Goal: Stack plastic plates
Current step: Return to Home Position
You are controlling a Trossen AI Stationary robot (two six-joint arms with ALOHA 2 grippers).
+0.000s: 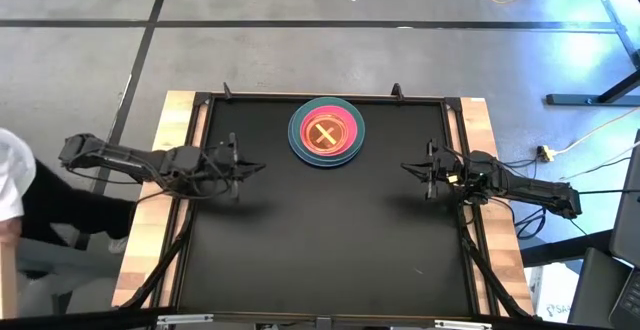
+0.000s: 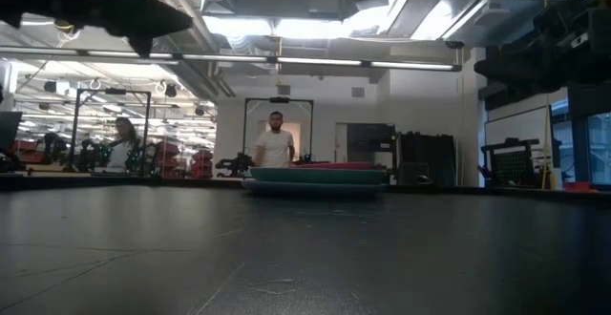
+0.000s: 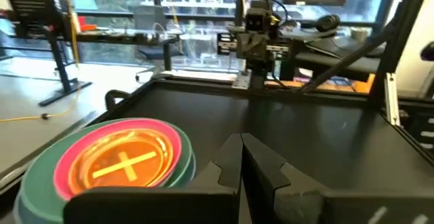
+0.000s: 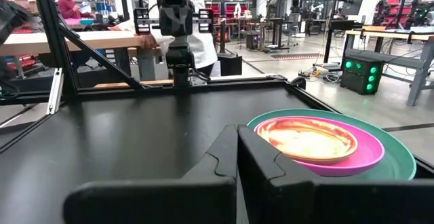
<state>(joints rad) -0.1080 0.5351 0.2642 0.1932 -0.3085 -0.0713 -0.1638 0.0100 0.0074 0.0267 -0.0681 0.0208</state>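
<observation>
Plastic plates (image 1: 326,133), one stack. Left pincer (image 1: 258,167): clenched, empty, raised over the surface's (image 1: 320,250) left edge. Right pincer (image 1: 408,167): clenched, empty, raised over the right edge. Stack: apart from both, at the middle of the far edge; orange on pink, teal and blue beneath.

A low stack of plastic plates (image 2: 315,179) sits on the dark bench (image 2: 305,258), far back and near the middle. A teal plate (image 2: 315,174) shows edge-on, with a sliver of pink rim (image 2: 355,165) above it and a bluish plate (image 2: 315,189) beneath. Dark arm parts hang at the upper left (image 2: 86,5) and upper right (image 2: 549,52), clear of the stack. Behind the bench, a person in a white shirt (image 2: 275,148) stands; another person (image 2: 122,143) sits at left.
</observation>
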